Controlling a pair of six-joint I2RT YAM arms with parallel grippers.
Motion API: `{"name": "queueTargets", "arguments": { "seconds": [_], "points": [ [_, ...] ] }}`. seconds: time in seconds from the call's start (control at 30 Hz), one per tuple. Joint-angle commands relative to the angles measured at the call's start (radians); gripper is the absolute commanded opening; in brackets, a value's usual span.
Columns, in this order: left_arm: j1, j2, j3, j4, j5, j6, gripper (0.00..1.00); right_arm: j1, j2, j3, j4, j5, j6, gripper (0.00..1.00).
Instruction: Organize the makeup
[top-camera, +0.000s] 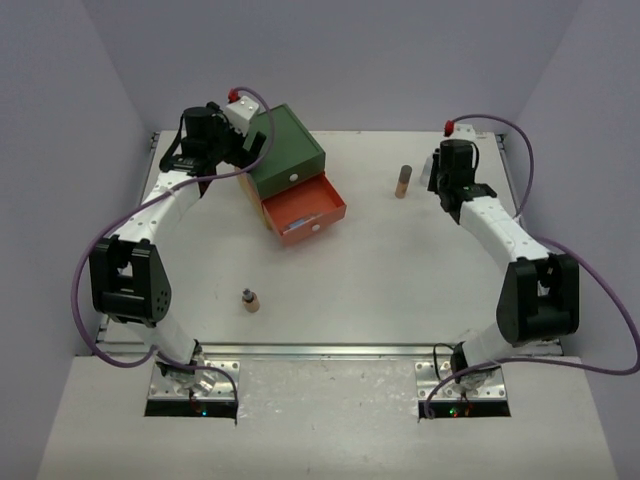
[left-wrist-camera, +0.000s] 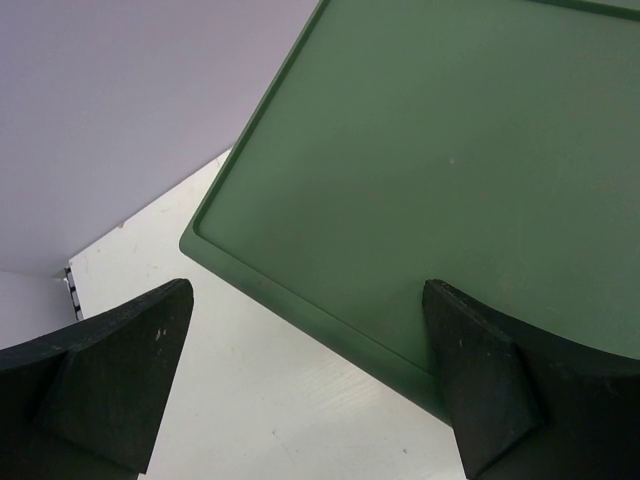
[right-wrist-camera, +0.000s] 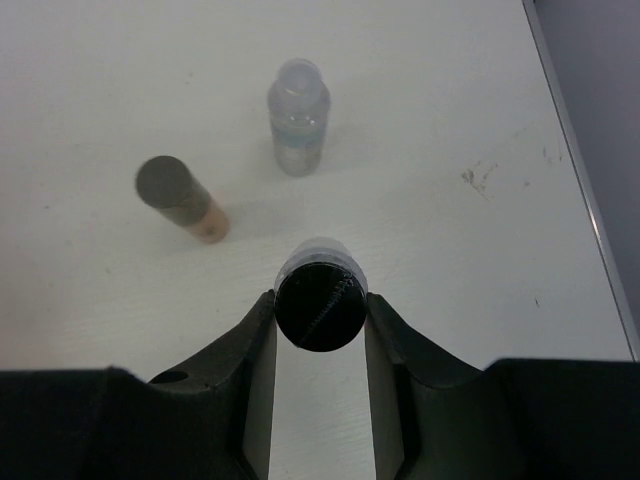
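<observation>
My right gripper (right-wrist-camera: 320, 305) is shut on a clear little bottle with a black cap (right-wrist-camera: 320, 298), which is held up above the white table; it is at the far right in the top view (top-camera: 434, 172). Just beyond stand a tan bottle with a grey cap (right-wrist-camera: 182, 200), also seen from above (top-camera: 403, 181), and a clear capless bottle (right-wrist-camera: 298, 118). Another small dark-capped tan bottle (top-camera: 250, 300) stands near the front left. My left gripper (left-wrist-camera: 310, 345) is open and empty over the back left corner of the green box top (left-wrist-camera: 450, 150); from above it is at the far left (top-camera: 255, 143). No palettes show.
The three-drawer box (top-camera: 287, 148) stands at the back, left of centre, with its orange drawer (top-camera: 305, 208) pulled open toward the table's middle. The table's right edge (right-wrist-camera: 585, 190) runs close to the right gripper. Grey walls close in the back and both sides.
</observation>
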Motion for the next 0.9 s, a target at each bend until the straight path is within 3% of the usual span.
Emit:
{"name": "queueTargets", "arguments": {
  "seconds": [0.0,0.13,0.2,0.3,0.53,0.87],
  "points": [
    [-0.005,0.04,0.009,-0.124,-0.02,0.0,1.0,0.098,-0.116,0.002,0.094,0.115,-0.064,0.08],
    [-0.006,0.034,0.015,-0.126,-0.019,-0.003,1.0,0.207,-0.196,0.009,0.152,0.105,-0.155,0.06],
    [-0.006,0.027,0.018,-0.127,-0.015,-0.005,1.0,0.297,-0.208,0.009,0.209,0.036,-0.21,0.06],
    [-0.004,0.017,0.025,-0.127,-0.007,-0.014,1.0,0.373,-0.168,0.092,0.163,-0.095,-0.229,0.06],
    [-0.004,0.001,0.036,-0.154,-0.005,-0.016,1.0,0.486,0.01,0.204,0.169,-0.555,-0.078,0.05],
    [-0.004,-0.011,0.018,-0.151,-0.012,-0.009,1.0,0.536,0.165,0.174,0.339,-0.756,0.128,0.04]
  ]
}}
